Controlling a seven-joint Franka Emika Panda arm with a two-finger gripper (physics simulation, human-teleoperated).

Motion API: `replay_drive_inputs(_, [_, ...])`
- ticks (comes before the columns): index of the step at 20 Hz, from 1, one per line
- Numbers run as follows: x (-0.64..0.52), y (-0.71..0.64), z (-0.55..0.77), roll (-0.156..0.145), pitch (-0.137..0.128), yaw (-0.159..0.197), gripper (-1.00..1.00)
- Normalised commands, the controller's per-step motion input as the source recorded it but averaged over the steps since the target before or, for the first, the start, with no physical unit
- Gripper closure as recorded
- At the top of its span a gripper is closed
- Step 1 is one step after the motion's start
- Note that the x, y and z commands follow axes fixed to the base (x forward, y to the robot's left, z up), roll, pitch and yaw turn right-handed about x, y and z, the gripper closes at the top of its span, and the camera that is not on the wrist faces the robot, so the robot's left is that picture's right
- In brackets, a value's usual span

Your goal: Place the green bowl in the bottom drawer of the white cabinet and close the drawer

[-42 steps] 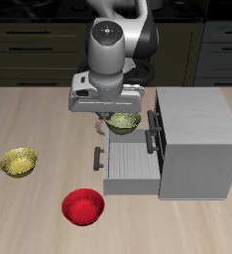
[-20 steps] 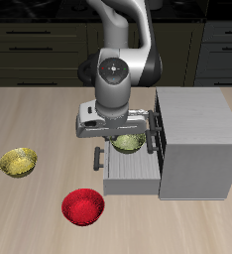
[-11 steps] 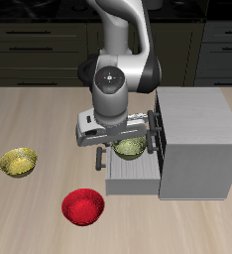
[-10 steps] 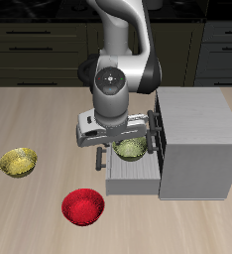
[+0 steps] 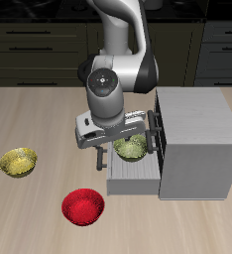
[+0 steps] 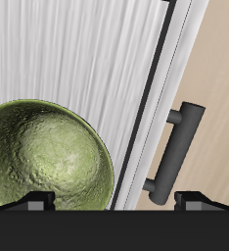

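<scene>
The green bowl (image 5: pixel 132 148) sits upright in the bottom drawer (image 5: pixel 138 171) of the white cabinet (image 5: pixel 195 142), toward the back of the drawer's open box, partly hidden in the exterior view by the robot's hand. In the wrist view the green bowl (image 6: pixel 46 159) shows a shiny, mottled yellowish-green inside with nothing in it, and its rim lies close to the drawer's front wall. The bottom drawer (image 6: pixel 82 54) is pulled well out; its pale ribbed floor holds only the bowl. The drawer's black bar handle (image 6: pixel 175 152) stands out from the front panel over the tan table (image 6: pixel 219 78).

The gripper (image 5: pixel 115 152) hangs just above the drawer at the bowl's side. In the wrist view only two dark finger tips (image 6: pixel 34 203) show at the frame's edge, set wide apart, one over the bowl's rim and one outside the drawer front; they grip nothing that can be seen, so the fingers read as spread.

Above the open drawer the cabinet's other drawer fronts carry black bar handles (image 5: pixel 153 120). On the table, well apart from the cabinet, stand a red bowl (image 5: pixel 82 206) nearer the front edge and a golden-yellow bowl (image 5: pixel 18 162) farther off; both look empty. No writing or label can be read on anything.
</scene>
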Motion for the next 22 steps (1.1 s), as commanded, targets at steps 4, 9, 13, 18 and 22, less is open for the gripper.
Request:
replay_drive_inputs(4, [-0.15,-0.10,0.25,-0.007,-0.032,-0.036,-1.00])
replay_drive_inputs(9, [-0.17,-0.32,0.37,-0.038,-0.100,-0.059,-1.00])
replay_drive_inputs(13, [-0.12,-0.42,0.26,-0.062,-0.044,-0.037,-1.00])
replay_drive_inputs(18, [-0.04,-0.31,0.13,-0.049,-0.024,-0.012,-1.00])
replay_drive_inputs(22, [-0.04,-0.15,0.09,-0.030,-0.020,0.008,-1.00])
